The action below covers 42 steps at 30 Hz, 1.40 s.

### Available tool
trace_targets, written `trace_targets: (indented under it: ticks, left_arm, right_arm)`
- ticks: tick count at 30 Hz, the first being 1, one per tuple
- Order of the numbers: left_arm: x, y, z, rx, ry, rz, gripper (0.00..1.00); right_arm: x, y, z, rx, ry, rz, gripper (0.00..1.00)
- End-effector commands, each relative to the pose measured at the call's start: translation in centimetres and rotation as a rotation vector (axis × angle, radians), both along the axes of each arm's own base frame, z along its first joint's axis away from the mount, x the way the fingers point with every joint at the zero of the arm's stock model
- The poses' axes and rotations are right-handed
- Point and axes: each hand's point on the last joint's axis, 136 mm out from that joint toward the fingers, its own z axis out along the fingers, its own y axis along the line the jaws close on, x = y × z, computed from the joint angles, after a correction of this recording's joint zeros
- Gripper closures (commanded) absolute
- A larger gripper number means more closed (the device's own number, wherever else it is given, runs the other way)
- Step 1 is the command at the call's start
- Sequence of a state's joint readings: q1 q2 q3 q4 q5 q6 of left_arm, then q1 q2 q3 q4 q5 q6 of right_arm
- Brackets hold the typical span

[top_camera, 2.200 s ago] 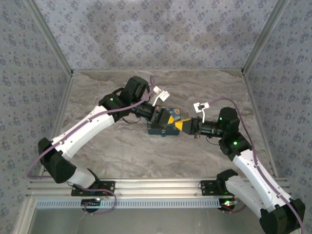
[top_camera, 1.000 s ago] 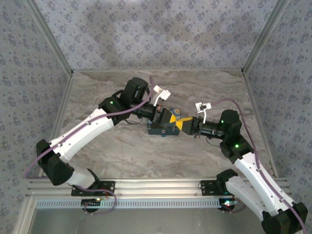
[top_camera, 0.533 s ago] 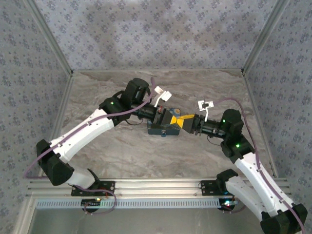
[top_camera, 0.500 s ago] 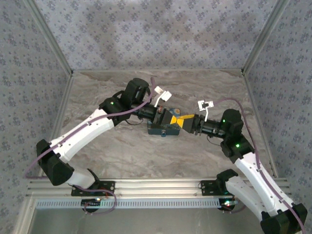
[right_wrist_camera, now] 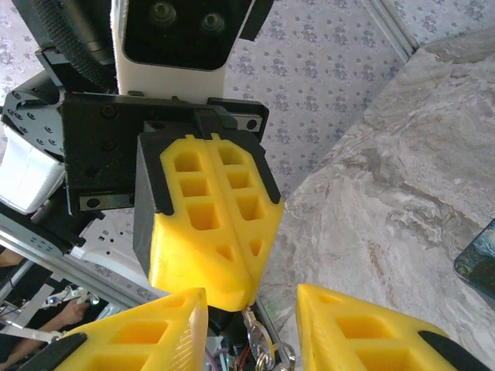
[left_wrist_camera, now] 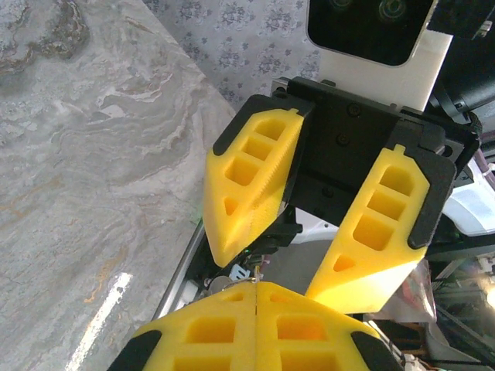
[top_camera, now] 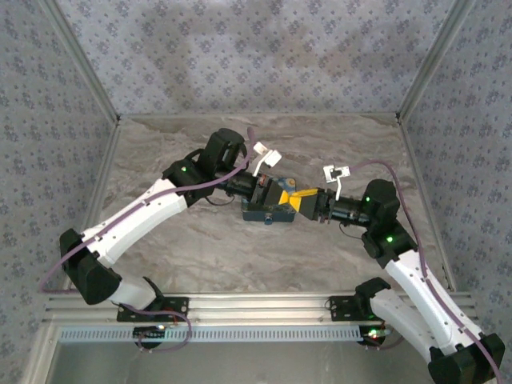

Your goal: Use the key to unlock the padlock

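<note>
The step in hand looks like a mid-air handover of the key, with the lock itself not yet touched. The left fingers (right_wrist_camera: 209, 232) are pressed flat together. A small metal piece with a ring dangles from their tips, and this is probably the key (right_wrist_camera: 257, 334), though it is too small to be sure. Facing them tip to tip, the right fingers (left_wrist_camera: 247, 185) stand spread apart with nothing between them, the gap lined up on the left tips. A dark teal box with what appears to be the padlock (top_camera: 268, 213) at its front lies on the worktop (top_camera: 200, 240) just below the two sets of fingers, free of both.

Next, the right fingers likely need to ease forward until the dangling metal sits inside their gap, then close on it squarely. The piece is small and hangs loose, so a slanted pinch could let it swing or slip out.
</note>
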State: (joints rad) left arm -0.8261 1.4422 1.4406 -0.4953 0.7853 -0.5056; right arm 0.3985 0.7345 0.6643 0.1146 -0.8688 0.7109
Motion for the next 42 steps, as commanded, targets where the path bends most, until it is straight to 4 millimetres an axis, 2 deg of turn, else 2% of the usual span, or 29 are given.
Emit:
trace_targets:
  ticks: [1,9,13,18,19,22,28,35,39,40,41,42]
  left_arm:
    - [0.3,0.0,1.7,-0.039,-0.045,-0.002,1.00]
    - [0.4,0.2,2.3,-0.053,-0.054,0.005,1.00]
    - [0.4,0.3,2.4,-0.056,-0.056,0.009,1.00]
    - [0.4,0.4,2.4,-0.055,-0.056,0.013,1.00]
    - [0.5,0.4,2.4,-0.056,-0.057,0.015,1.00]
    - [0.5,0.5,2.4,-0.056,-0.056,0.017,1.00]
    - [0.6,0.4,2.3,-0.057,-0.051,0.019,1.00]
    - [0.4,-0.2,1.6,-0.062,-0.027,0.004,1.00]
    - [0.8,0.3,2.1,-0.064,-0.051,0.034,1.00]
    - [1.1,0.6,2.2,-0.061,-0.056,0.053,0.93]
    - [1.6,1.0,2.2,-0.055,-0.059,0.082,0.78]
    - [2.0,1.5,2.3,-0.054,-0.064,0.111,0.66]
  right_arm:
    - [-0.8,0.3,0.3,0.014,-0.022,0.040,0.61]
    - [-0.9,0.5,-0.5,0.004,-0.009,0.043,0.63]
    - [-1.0,0.4,-0.2,0.011,-0.019,0.043,0.74]
    - [-1.2,0.5,-0.1,0.012,-0.021,0.052,0.80]
    - [-1.2,0.5,-0.1,0.011,-0.022,0.056,0.87]
    - [-1.3,0.5,-0.1,0.011,-0.027,0.060,0.99]
    - [-1.4,0.4,0.0,0.003,-0.040,0.056,1.00]
    - [-1.3,0.2,0.9,0.024,-0.070,0.027,1.00]
    - [-1.5,0.6,0.7,0.010,-0.057,0.057,1.00]
    - [-1.5,0.7,0.4,0.001,-0.046,0.056,1.00]
    - [-1.5,0.6,0.2,-0.006,-0.045,0.048,1.00]
    - [-1.4,0.4,0.0,-0.014,-0.044,0.039,1.00]
